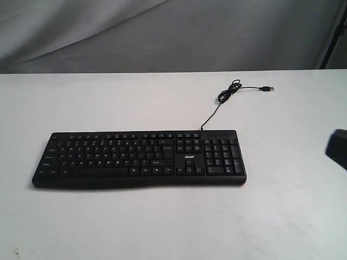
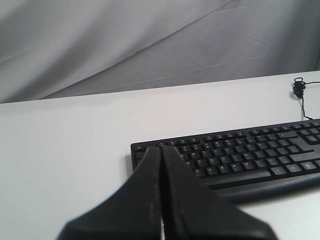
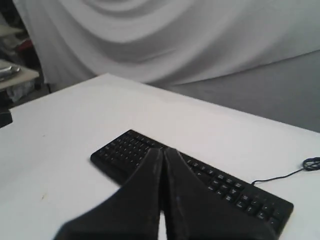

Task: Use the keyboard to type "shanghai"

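Observation:
The black keyboard lies flat on the white table, its number pad and white "acer" logo toward the right. Its thin black cable coils behind it and ends in a loose USB plug. In the left wrist view my left gripper is shut and empty, hovering short of the keyboard's left end. The right wrist view shows my right gripper shut and empty too, its tips lined up over the middle of the keyboard. In the exterior view only a dark piece of the right arm shows at the right edge.
A grey cloth backdrop hangs behind the table's far edge. A black stand rises at the back right. Another table with clutter shows at the edge of the right wrist view.

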`<state>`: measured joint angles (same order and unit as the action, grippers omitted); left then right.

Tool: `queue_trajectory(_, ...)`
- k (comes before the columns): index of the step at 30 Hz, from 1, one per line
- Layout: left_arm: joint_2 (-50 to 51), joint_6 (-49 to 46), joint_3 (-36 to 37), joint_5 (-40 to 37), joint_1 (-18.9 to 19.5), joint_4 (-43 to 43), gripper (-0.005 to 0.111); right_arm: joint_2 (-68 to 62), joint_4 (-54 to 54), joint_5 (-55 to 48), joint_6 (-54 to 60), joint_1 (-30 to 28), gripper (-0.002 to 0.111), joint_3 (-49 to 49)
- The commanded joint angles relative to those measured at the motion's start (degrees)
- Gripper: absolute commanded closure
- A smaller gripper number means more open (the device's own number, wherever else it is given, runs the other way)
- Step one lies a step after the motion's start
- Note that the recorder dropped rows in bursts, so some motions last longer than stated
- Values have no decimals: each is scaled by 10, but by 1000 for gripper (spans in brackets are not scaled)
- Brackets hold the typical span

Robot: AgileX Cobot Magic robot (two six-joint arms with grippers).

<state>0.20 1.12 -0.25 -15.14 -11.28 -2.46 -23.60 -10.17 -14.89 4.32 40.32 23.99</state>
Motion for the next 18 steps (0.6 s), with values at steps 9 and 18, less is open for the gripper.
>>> queue_trajectory(9,-2,2,2,3,-3,0,107,213,-5,73,-3,-68,108,-146)
queue_trajectory(18,-2,2,2,3,-3,0,107,236,-31,78,-30,-144,108,-192)
